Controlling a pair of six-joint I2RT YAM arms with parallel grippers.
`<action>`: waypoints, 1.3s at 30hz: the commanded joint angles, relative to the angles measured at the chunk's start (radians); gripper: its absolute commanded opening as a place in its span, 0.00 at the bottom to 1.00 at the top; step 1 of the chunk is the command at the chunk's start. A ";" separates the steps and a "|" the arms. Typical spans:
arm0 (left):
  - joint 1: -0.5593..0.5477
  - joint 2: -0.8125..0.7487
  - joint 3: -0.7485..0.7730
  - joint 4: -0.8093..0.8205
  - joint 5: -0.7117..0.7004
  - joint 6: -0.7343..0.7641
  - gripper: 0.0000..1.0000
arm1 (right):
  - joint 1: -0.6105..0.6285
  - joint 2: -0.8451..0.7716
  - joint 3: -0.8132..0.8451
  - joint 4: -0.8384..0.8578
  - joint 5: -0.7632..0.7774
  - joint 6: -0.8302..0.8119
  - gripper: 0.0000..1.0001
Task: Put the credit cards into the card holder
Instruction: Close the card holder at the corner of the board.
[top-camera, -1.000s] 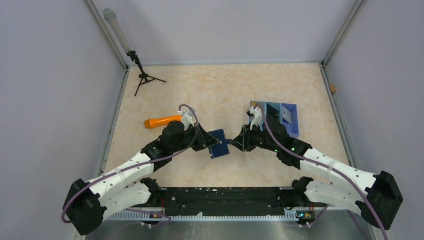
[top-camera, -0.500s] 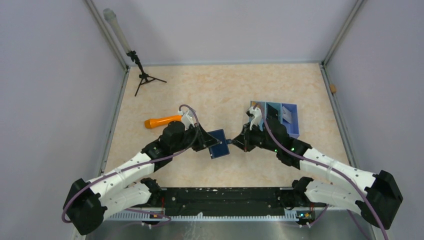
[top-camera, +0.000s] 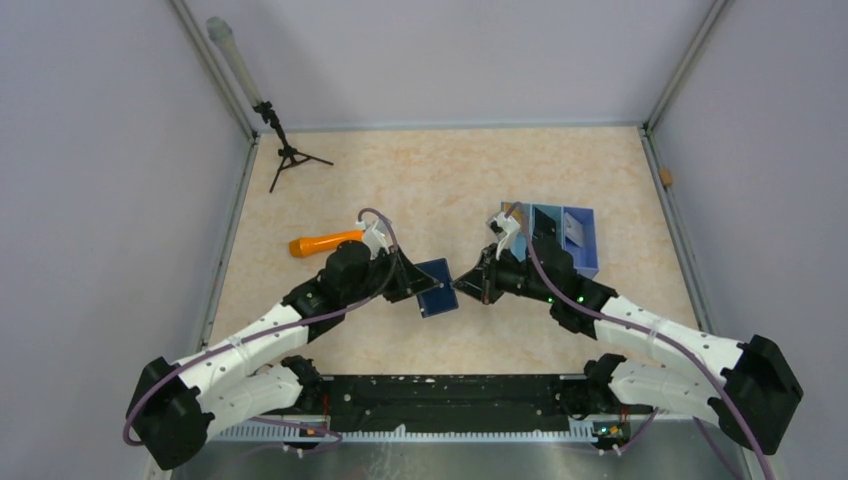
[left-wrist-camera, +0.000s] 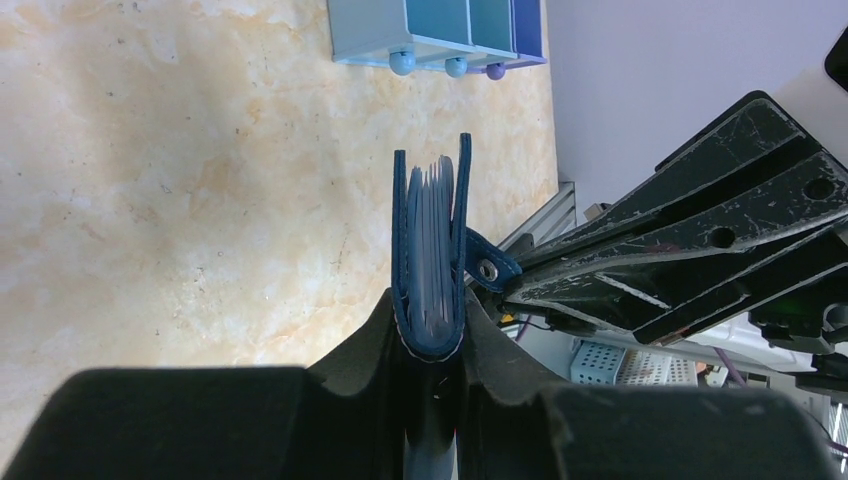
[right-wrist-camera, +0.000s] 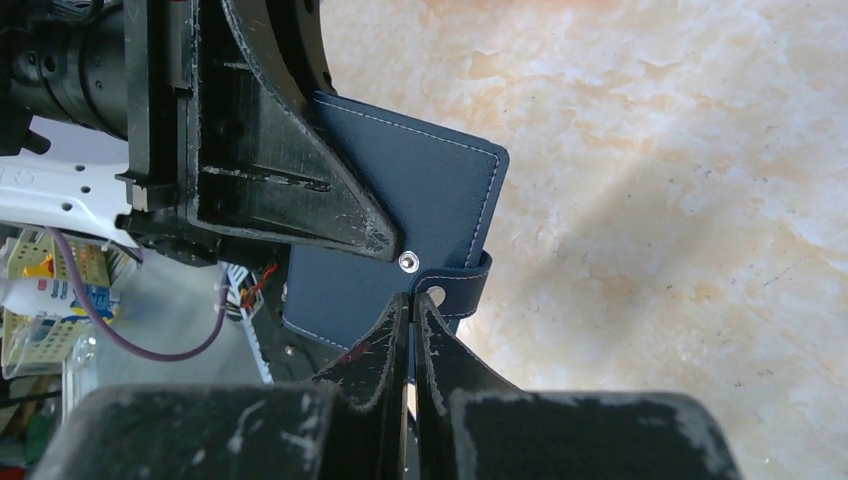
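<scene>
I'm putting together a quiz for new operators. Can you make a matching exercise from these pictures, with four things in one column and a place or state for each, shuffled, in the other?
Things
1. card holder
2. orange tool
3. blue divided box
4. right end effector

Places or states
A. lying flat on the left half of the table
B. shut, tips at the snap strap
C. closed, clamped in the left end effector
D. standing on the right half of the table

Pairs: 1-C, 2-A, 3-D, 4-B
</scene>
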 joint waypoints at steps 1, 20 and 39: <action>-0.006 0.008 0.038 0.040 -0.010 0.006 0.00 | 0.021 0.020 -0.002 0.130 -0.057 0.026 0.00; -0.012 0.034 0.037 0.057 0.013 0.007 0.00 | 0.023 0.062 -0.051 0.259 -0.077 0.067 0.00; -0.055 0.227 0.082 -0.209 -0.116 0.107 0.00 | 0.059 0.084 -0.125 0.093 0.193 0.106 0.23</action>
